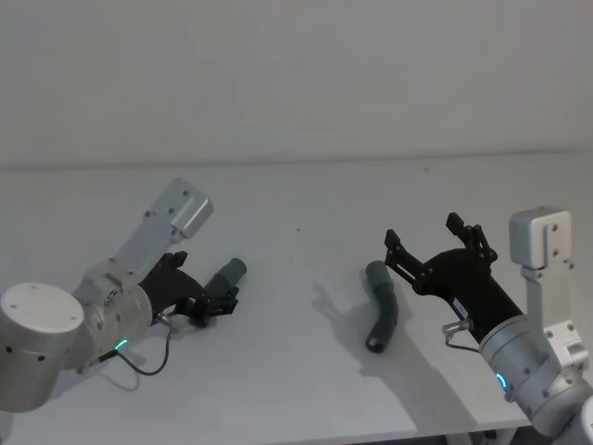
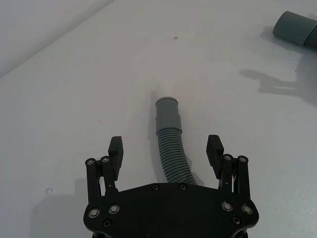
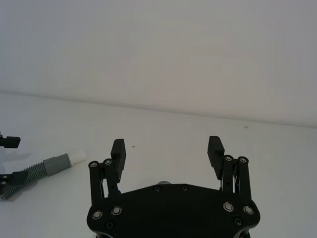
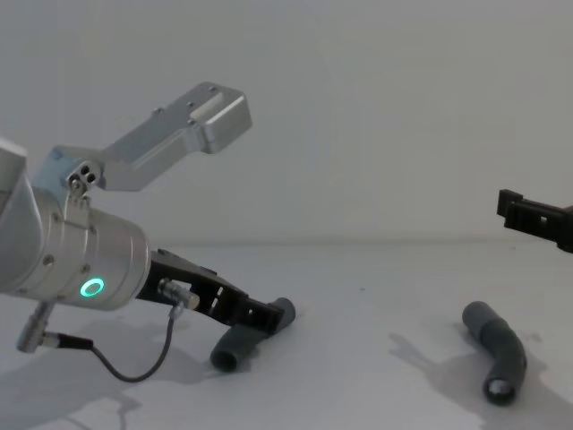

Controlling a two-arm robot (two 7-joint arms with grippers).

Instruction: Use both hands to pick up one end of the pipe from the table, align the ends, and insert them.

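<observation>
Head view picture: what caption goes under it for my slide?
Left gripper open around one hose piece; right gripper open near the other hose piece on the table.

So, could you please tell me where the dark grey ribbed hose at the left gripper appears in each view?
Head view: ribbed hose, centre-left.
Left wrist view: ribbed hose, centre, inside the open left gripper.
Right wrist view: ribbed hose, left edge, white-tipped.
Chest view: ribbed hose, lower left-centre.
Shared landmark: second bent grey hose, right of it, by the right gripper.
</observation>
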